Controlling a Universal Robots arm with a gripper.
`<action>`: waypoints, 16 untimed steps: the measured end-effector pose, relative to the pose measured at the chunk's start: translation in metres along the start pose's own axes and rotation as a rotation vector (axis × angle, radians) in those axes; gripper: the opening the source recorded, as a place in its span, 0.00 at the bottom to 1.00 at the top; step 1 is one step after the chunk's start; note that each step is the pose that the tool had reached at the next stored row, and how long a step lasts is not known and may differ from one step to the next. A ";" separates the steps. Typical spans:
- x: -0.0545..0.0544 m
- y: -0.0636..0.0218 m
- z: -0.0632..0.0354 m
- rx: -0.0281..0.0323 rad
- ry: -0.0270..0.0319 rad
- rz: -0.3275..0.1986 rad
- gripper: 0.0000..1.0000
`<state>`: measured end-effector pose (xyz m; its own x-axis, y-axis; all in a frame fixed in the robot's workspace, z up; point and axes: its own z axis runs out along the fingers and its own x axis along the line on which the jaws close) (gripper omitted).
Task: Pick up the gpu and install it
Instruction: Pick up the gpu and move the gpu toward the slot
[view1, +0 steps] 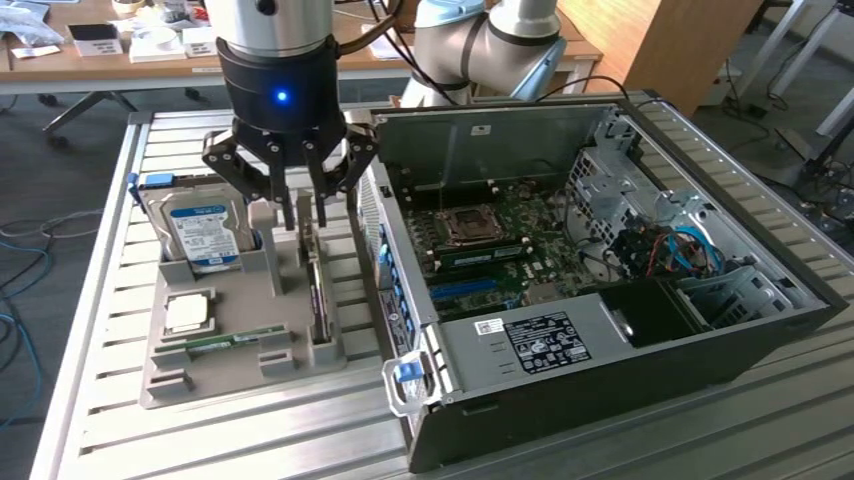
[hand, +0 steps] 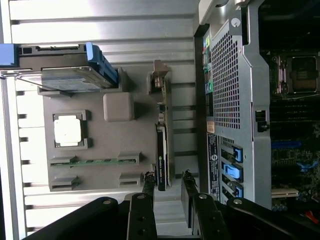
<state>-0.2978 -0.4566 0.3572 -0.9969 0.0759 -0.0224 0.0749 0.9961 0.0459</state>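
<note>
Grey moulded plastic tray (view1: 174, 385) on the slatted aluminium table (view1: 267, 440) – it holds the gpu (hand: 163, 145), a thin dark card with a silvery end bracket. The card stands on edge in the slot nearest the open black computer case (view1: 747, 330).

Step in hand, by my reading: the pick-up, approach phase. The card sits seated in its slot, not lifted, and is not yet installed in the case.

Gripper (hand: 167, 176): jaws spread partway, both black fingers still above the card. In the wrist view there is a clear gap between the card and one finger and a narrow gap at the other, but it is hovering above, not yet straddling.

What the grasp calls for (judgement): fingers level and centred across the card's thin faces and low enough for a firm hold. Any lift must go straight up, since the slot walls and the case's rear panel are close.

Arm pose: wrist vertical, tool pointing straight down, over the tray's far end just beside the case.
</note>
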 end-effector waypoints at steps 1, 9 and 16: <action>0.000 0.0000 0.0002 0.0001 0.0001 0.000 0.36; 0.000 -0.0001 0.0024 0.0008 -0.0003 0.000 0.36; 0.000 -0.0002 0.0036 0.0010 -0.0001 0.000 0.36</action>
<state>-0.2979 -0.4566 0.3536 -0.9969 0.0759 -0.0225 0.0749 0.9962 0.0449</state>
